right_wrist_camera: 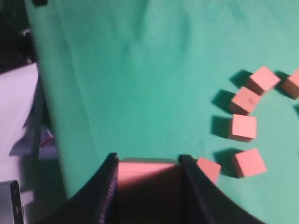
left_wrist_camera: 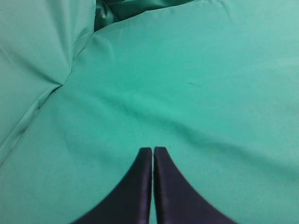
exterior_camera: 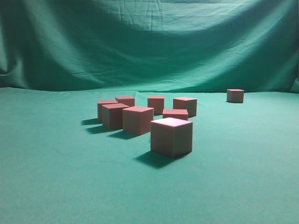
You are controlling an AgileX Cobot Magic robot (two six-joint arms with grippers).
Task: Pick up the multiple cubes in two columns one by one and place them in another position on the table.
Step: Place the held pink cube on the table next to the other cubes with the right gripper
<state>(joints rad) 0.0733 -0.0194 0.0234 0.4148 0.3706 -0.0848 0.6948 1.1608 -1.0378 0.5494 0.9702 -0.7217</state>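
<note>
Table: broad teal cloth, bare around my work.
Cubes: eight clustered mid-table, one apart at far right; likely light, stiff, matte; best pinched across opposite flat faces.
Right gripper: clamped on a pink cube.
Left gripper: jaws together, empty.

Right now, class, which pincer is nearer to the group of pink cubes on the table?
Right. The right pincer holds one cube raised and away from the group of cubes. The left pincer, shut, sees only green cloth, no cubes in its view.
</note>
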